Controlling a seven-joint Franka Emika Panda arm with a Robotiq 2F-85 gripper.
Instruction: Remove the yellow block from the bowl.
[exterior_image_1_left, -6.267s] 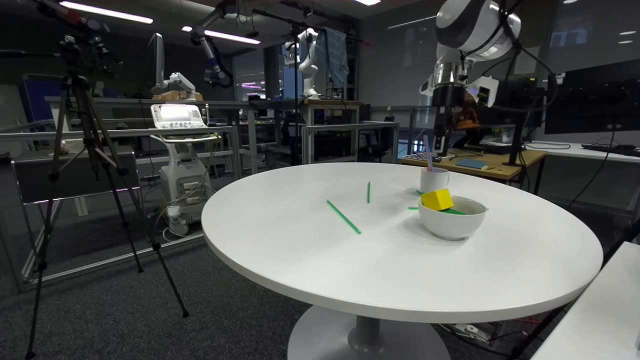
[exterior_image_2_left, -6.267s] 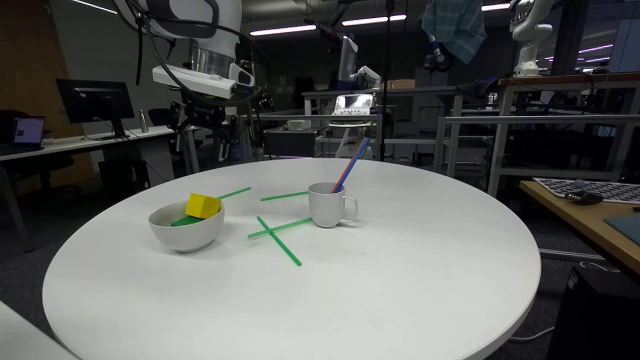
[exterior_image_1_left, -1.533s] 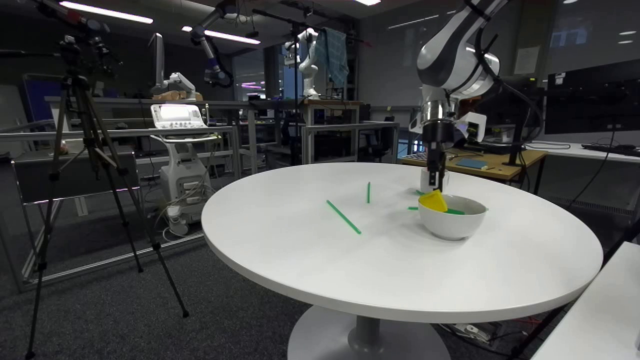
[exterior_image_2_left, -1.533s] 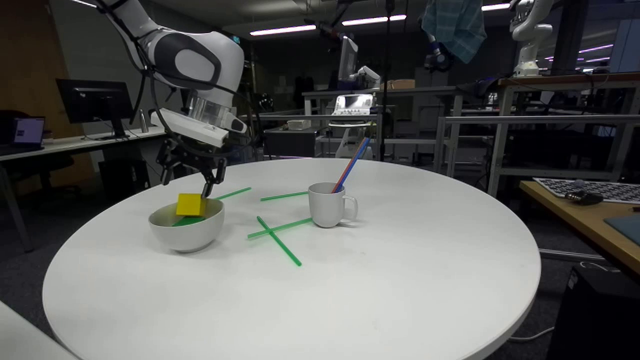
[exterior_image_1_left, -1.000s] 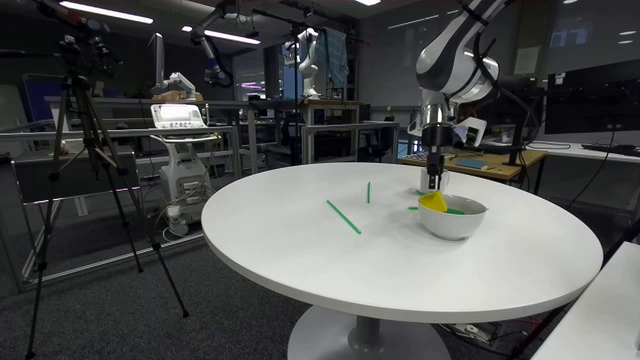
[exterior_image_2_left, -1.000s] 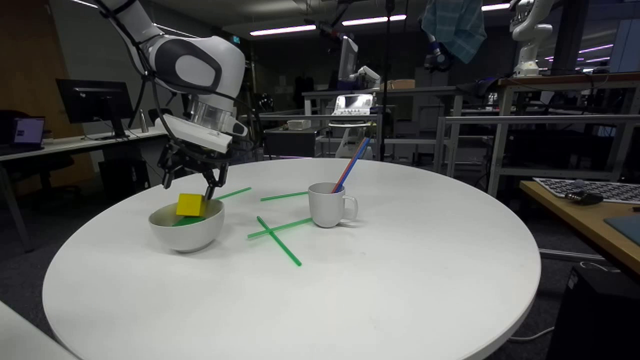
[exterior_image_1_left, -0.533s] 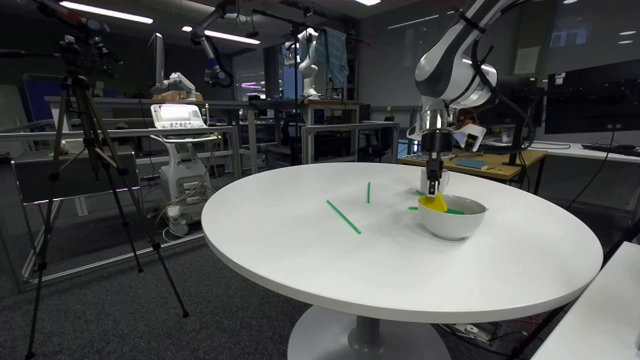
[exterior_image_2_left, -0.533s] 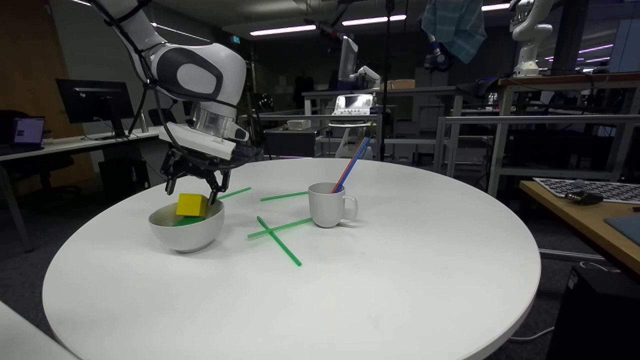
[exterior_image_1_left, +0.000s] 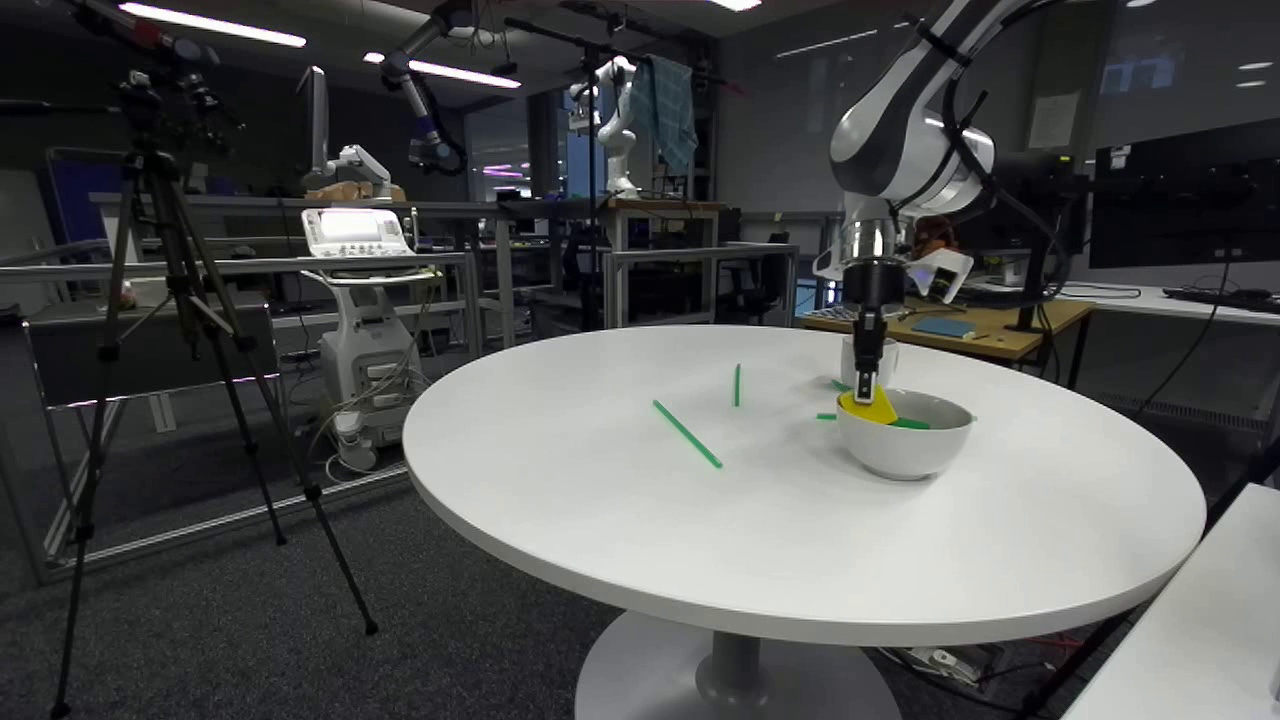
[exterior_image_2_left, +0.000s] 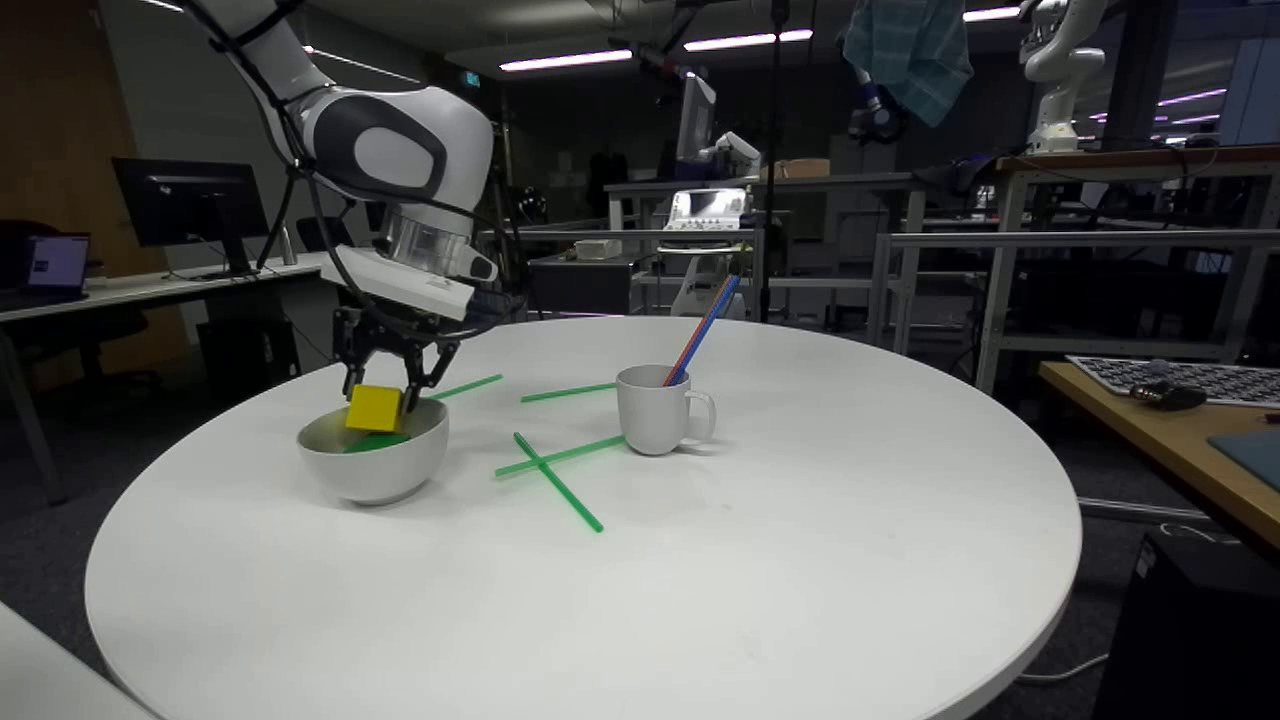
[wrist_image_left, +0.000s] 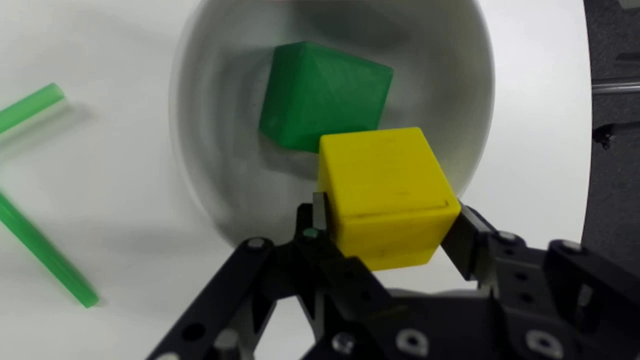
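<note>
In the wrist view the yellow block (wrist_image_left: 385, 170) sits between both fingers of my gripper (wrist_image_left: 392, 225), which touch it on opposite sides. The white bowl (wrist_image_left: 215, 175) lies beneath, holding a green block (wrist_image_left: 330, 97) beside and below the yellow one. Both exterior views show the yellow block (exterior_image_2_left: 374, 408) tilted at the rim side of the bowl (exterior_image_2_left: 370, 475), partly above its edge. My gripper (exterior_image_1_left: 865, 390) points down there, shut on the block. The block's underside is hidden, so I cannot tell whether it still rests on anything.
A white mug (exterior_image_2_left: 655, 415) with red and blue straws stands on the round white table (exterior_image_2_left: 800, 560) near the bowl. Several green sticks (exterior_image_2_left: 560, 482) lie between and around them. In an exterior view the mug (exterior_image_1_left: 885, 362) is partly behind my gripper.
My gripper came down to the bowl over the earlier frames. In the last half second its fingers closed on the yellow block, which shifted and tipped slightly.
</note>
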